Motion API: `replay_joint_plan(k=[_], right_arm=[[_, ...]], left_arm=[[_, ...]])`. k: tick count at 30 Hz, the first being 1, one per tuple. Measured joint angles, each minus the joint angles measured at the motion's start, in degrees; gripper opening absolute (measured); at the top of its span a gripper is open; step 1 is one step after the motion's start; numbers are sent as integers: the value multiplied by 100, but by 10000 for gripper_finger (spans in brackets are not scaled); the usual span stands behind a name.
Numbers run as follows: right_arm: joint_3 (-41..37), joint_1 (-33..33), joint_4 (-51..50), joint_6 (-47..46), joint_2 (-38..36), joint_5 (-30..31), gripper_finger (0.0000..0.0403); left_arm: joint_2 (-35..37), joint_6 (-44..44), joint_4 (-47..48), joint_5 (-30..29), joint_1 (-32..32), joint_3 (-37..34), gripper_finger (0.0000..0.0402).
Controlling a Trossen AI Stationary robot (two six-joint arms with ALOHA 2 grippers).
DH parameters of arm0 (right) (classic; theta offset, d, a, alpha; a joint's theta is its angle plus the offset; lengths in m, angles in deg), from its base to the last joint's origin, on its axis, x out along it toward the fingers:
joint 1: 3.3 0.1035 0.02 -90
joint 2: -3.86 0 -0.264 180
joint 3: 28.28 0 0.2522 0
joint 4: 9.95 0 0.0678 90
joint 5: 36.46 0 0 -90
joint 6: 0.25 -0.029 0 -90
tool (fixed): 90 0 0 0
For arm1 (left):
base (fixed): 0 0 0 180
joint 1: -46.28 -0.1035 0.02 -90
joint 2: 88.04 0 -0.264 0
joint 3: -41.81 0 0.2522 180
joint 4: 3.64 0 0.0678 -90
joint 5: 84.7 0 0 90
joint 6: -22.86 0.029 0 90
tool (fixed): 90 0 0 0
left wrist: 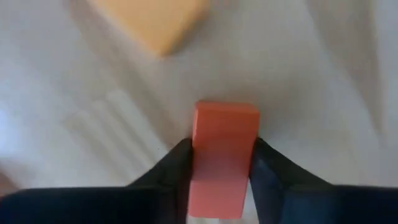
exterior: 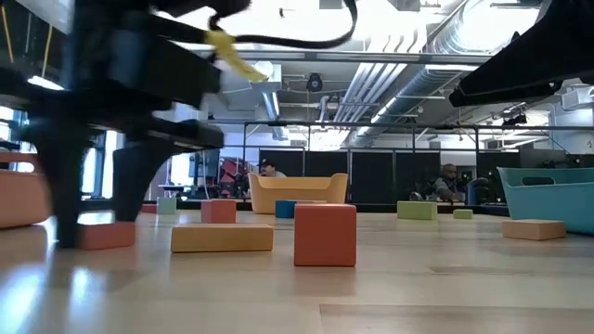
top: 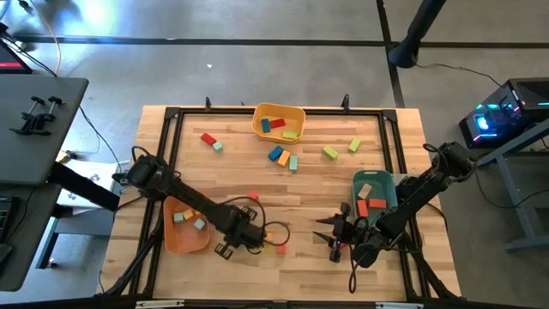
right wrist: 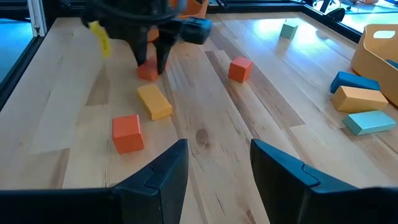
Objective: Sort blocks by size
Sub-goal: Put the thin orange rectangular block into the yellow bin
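A small red block lies on the table between the fingers of my left gripper, which stands near the table's front, left of centre, and is shut on it. Next to it lie a yellow block and a red cube; another red cube lies farther off. My right gripper hovers open at the front right, with nothing between its fingers. In the high view the left gripper hides the held block. My left gripper pinches the red block by its two opposite sides between its two fingers. The fingers come from above and point down. The block's underside rests flat on the table.
An orange bin with a few blocks stands at the front left, a yellow bin at the far middle and a teal bin at the right. Loose blocks lie in the far half. A cable loops beside the left gripper.
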Motion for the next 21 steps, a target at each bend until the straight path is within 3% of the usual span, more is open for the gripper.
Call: replay_joint_plan(k=[1,6,12,15,21], right_arm=[[0,-11,0,0,0,-2,169],[0,-21,1,-1,0,-2,169],[0,-21,5,-4,0,-89,169],[0,-21,6,-13,0,-89,169],[0,-21,11,-13,0,-89,169]], left_arm=[[-7,-77,7,-26,-90,66,79],[-46,-80,385,-461,-545,775,76],[-33,14,891,-1637,-1457,1675,76],[-20,230,597,-2126,-2177,1838,76],[-149,160,-741,-2004,-3796,1841,76]])
